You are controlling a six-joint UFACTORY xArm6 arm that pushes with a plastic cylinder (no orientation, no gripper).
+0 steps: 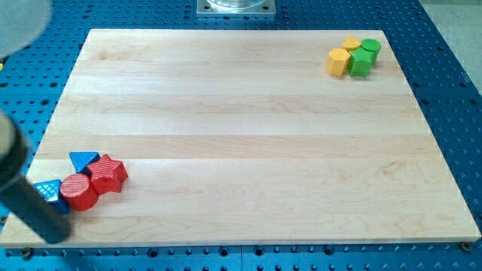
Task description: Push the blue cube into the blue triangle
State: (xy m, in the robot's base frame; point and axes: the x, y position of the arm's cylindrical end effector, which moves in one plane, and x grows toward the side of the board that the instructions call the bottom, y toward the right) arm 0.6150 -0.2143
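The blue cube [50, 190] lies near the board's bottom left corner, partly hidden behind the dark rod. The blue triangle [83, 159] lies a little up and to the right of it, apart from it. A red cylinder [79, 192] touches the cube's right side, and a red star [110, 174] sits between the cylinder and the triangle. My tip [53, 232] is at the bottom left edge of the board, just below and against the blue cube.
At the view's top right is a cluster: a yellow hexagon [338, 61], a second yellow block [352, 44], a green cylinder [370, 48] and a green block [359, 65]. The wooden board [248, 150] lies on a blue perforated table.
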